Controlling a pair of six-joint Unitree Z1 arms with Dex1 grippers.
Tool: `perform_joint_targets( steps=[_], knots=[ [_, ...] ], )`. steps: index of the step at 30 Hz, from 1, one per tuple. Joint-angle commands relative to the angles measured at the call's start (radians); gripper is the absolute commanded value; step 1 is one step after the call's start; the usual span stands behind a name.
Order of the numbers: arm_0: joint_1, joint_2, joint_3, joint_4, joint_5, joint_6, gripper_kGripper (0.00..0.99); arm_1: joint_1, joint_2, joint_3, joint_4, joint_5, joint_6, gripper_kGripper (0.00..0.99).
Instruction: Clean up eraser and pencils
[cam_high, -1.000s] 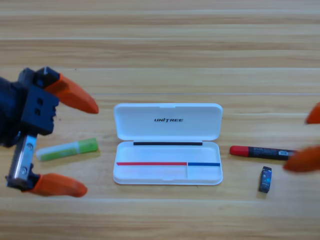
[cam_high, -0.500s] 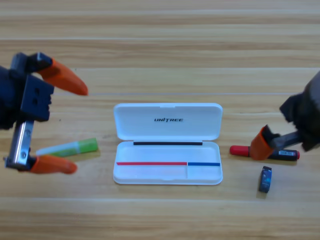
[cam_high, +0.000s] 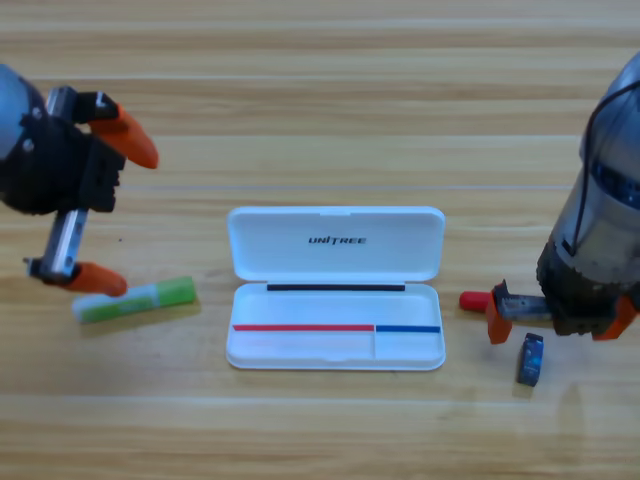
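Right claw (cam_high: 552, 318) down over red-capped marker (cam_high: 474, 299) right of open white case (cam_high: 336, 340), jaws spread along barrel, grip unclear. Marker light, stiff, slick: take mid-barrel. Eraser (cam_high: 531, 359) just nearer. Left claw (cam_high: 108, 207) wide open, empty, above green highlighter (cam_high: 136, 299) on surface (cam_high: 320, 100)

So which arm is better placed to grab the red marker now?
Right. The right gripper is down over the marker, beside the eraser. The left gripper, jaws open, is across the case near the highlighter.
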Motion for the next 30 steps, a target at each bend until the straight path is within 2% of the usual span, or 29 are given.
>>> perform_joint_targets(
  steps=[1,7,11,17,18,25,27,30],
  knots=[
    [0.148,0.089,-0.003,0.030,-0.018,0.074,0.980,-0.046,0.085,0.044,-0.047,0.041,0.045,0.934],
    [0.296,0.197,-0.076,0.109,-0.080,0.134,0.959,-0.054,0.108,0.053,-0.053,0.065,0.062,0.891],
    [0.392,0.301,-0.148,0.159,-0.115,0.123,0.957,-0.063,0.123,0.061,-0.067,0.069,0.068,0.822],
    [0.404,0.386,-0.145,0.162,-0.116,0.053,0.946,-0.074,0.138,0.084,-0.093,0.095,0.069,0.721],
    [0.404,0.399,-0.147,0.164,-0.118,0.040,0.945,-0.075,0.141,0.085,-0.095,0.104,0.069,0.670],
    [0.406,0.448,-0.150,0.162,-0.169,-0.027,0.943,-0.075,0.144,0.087,-0.099,0.112,0.068,0.140],
    [0.406,0.455,-0.145,0.162,-0.188,-0.041,0.945,-0.075,0.144,0.088,-0.098,0.118,0.057,0.025],
    [0.404,0.470,-0.142,0.162,-0.224,-0.056,0.946,-0.075,0.141,0.084,-0.086,0.130,0.039,0.000]
  ],
)
